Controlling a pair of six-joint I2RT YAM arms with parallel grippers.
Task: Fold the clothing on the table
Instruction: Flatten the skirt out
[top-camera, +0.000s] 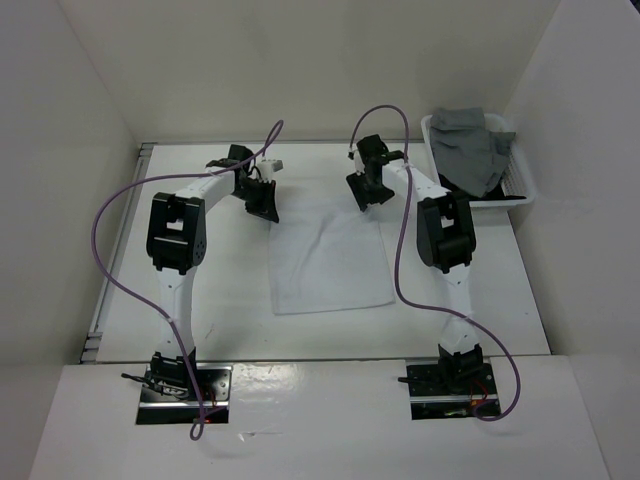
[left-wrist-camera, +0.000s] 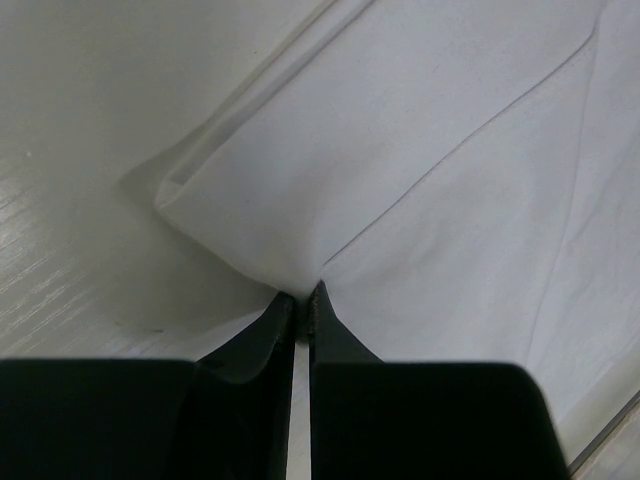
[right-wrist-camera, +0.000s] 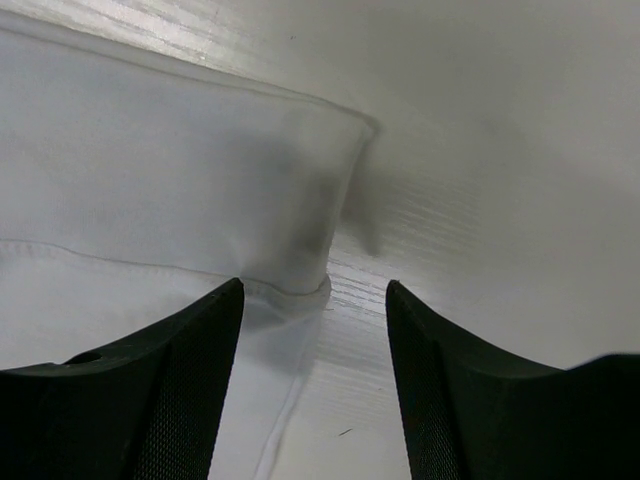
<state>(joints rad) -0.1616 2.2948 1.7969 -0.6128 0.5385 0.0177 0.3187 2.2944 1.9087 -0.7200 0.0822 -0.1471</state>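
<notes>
Clothing (top-camera: 330, 255) lies flat mid-table (top-camera: 230, 310), between arms. Left gripper (left-wrist-camera: 302, 305) at far left corner, fingers pinched together on fabric edge. Right gripper (right-wrist-camera: 315, 370) over far right corner, fingers apart, gripping nothing. Basket (top-camera: 525, 190) with grey garment (top-camera: 470, 145) at far right.

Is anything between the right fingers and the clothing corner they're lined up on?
Nothing visible. The right gripper is open, straddling a corner of the clothing, with only bare table beside it. The left gripper is shut on its own corner of the cloth.
</notes>
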